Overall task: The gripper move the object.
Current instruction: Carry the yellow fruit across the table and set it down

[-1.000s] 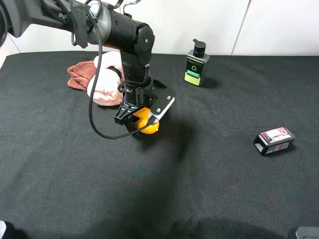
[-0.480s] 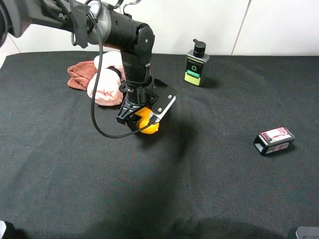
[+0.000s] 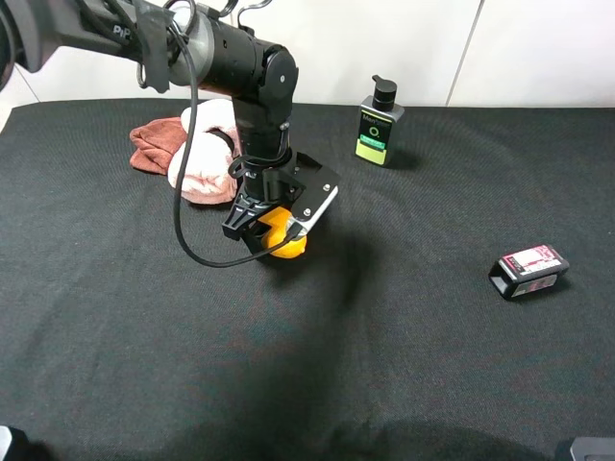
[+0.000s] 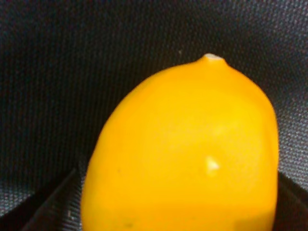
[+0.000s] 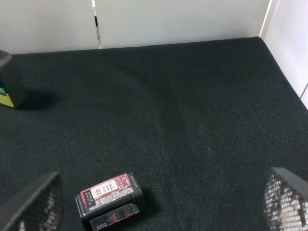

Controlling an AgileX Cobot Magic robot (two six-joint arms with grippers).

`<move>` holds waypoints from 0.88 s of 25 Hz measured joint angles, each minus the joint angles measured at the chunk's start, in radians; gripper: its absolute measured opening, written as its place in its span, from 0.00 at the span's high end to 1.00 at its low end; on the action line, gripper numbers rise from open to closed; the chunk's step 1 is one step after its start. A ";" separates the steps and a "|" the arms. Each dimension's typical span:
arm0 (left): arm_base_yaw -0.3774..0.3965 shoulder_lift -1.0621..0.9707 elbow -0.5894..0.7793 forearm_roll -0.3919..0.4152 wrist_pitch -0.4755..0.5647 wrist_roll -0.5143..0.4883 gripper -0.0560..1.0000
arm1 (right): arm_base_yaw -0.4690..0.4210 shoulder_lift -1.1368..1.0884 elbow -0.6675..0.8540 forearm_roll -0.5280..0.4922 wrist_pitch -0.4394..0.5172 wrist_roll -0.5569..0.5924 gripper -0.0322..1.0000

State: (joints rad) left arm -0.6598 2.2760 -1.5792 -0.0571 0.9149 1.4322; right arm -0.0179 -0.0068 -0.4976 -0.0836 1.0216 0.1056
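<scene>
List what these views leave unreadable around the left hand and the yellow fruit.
Left hand grip on the fruit: exterior high, the hand's own body covers the fingers; left wrist, the frame edge cuts them off.
Pump bottle label text: exterior high, too small.
Box label print: right wrist, too small.

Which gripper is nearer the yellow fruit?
The left gripper: its fingers flank the yellow fruit. The right gripper hangs far off, past the black box.

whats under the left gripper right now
The yellow-orange fruit lies on the black cloth, between the fingers of the left gripper. From above, the gripper covers most of it and only part shows. Whether the fingers press its sides cannot be seen.
</scene>
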 joint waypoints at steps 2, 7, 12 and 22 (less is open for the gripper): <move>0.000 0.000 0.000 0.000 0.001 0.000 0.23 | 0.000 0.000 0.000 0.000 0.000 0.000 0.36; 0.000 0.000 0.000 0.000 0.001 0.000 0.23 | 0.000 0.000 0.000 0.000 0.000 0.000 0.36; 0.000 0.000 0.000 0.000 0.001 0.001 0.23 | 0.000 0.000 0.000 0.000 0.000 0.000 0.36; 0.000 0.000 0.000 0.000 -0.015 0.001 0.23 | 0.000 0.000 0.000 0.000 0.000 0.000 0.36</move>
State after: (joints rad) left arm -0.6598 2.2760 -1.5792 -0.0571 0.8995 1.4331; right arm -0.0179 -0.0068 -0.4976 -0.0836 1.0216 0.1056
